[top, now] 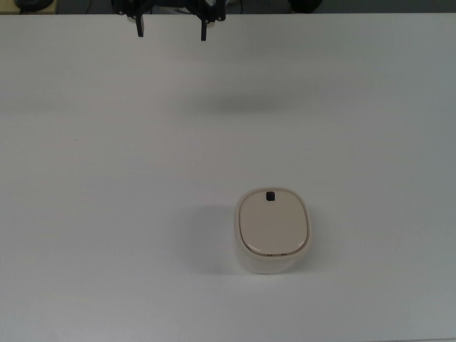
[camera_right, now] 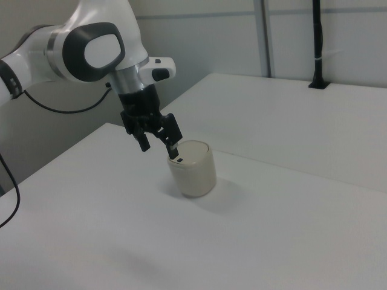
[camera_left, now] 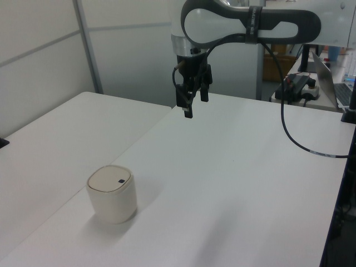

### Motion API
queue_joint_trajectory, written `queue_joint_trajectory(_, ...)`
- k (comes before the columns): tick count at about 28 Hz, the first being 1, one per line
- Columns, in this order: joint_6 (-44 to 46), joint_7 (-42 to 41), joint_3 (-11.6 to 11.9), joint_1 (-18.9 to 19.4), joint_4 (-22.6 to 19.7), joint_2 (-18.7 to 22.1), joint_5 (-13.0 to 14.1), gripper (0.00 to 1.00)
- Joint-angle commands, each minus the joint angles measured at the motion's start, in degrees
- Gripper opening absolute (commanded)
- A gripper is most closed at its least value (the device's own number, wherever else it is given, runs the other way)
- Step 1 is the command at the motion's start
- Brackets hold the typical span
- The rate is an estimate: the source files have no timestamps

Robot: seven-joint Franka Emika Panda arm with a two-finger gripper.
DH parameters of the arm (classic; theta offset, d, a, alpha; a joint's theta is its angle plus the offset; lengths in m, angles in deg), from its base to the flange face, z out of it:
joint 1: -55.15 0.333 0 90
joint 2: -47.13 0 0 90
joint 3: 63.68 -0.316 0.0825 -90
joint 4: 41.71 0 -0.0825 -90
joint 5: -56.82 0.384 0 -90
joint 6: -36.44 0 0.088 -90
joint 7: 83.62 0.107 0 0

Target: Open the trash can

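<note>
Trash can (top: 273,229) stands upright on the white table (top: 107,214), in the lower right-of-centre part of the top view; cream-beige, rounded-rectangle body; lid (top: 273,224) down flat and closed; small black button (top: 270,196) at the lid edge toward the top view's top, the side facing the arm.

Gripper (top: 171,30) hangs at the top edge of the top view, well apart from the can and offset toward the top view's left; its soft shadow falls on the table between the two; fingers (top: 140,27) spread wide, pointing down, nothing between them.

Left view: gripper (camera_left: 193,103) held high above the table surface, can (camera_left: 112,194) low in the left view's left foreground, clearly separate. Right view: gripper (camera_right: 158,141) overlaps the can (camera_right: 193,169) in line of sight only; no contact.
</note>
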Motion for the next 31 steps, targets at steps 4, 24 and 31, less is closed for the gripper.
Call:
queue_joint_trajectory(4,2.1,-1.3,0.4,0.3,-0.1,0.8,1.1,1.0)
queue_joint_trajectory(24,1.6,-6.8,0.4,0.2,-0.4,0.4,1.3,0.0)
queue_joint_trajectory(31,1.5,-7.0,0.3,0.3,-0.5,0.3,1.4,0.0)
